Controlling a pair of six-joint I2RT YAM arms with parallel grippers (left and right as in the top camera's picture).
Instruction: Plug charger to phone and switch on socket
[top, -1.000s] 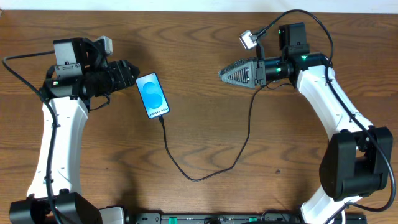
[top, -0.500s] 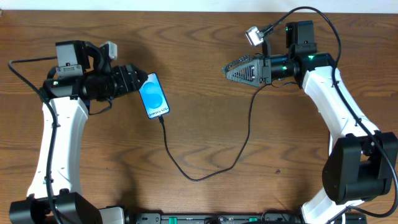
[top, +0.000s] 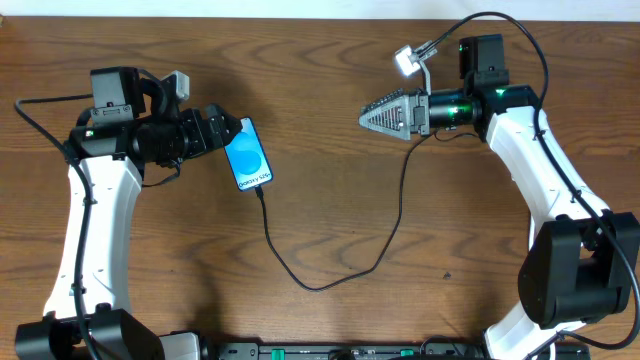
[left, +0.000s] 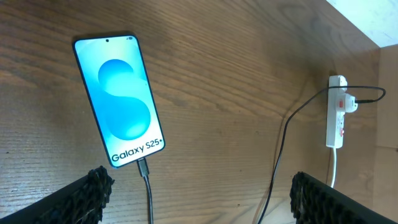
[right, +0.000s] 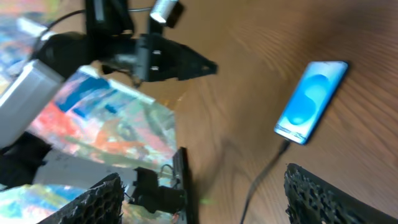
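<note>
The phone (top: 247, 153) lies flat on the wooden table with its blue screen lit, also showing in the left wrist view as phone (left: 119, 99) and in the right wrist view as phone (right: 311, 102). The charger (left: 143, 168) has its plug tip seated in the phone's bottom end. Its thin black cable (top: 310, 285) loops across the table towards the right. My left gripper (top: 230, 128) is open at the phone's upper left end, and left gripper (left: 202, 202) holds nothing. The socket (left: 336, 112) lies far right; overhead my open, empty right gripper's forearm hides it.
The table's far edge (left: 354, 31) runs well behind the socket. The socket's white cord (left: 334, 168) trails towards me. The left arm (right: 149, 59) fills the upper left of the right wrist view. A black rail (top: 330, 350) lines the table's front edge.
My left gripper has opened wide and slid right, up to the phone's upper end. My right gripper has shifted slightly right and opened a little more. Phone and cable have not moved.
</note>
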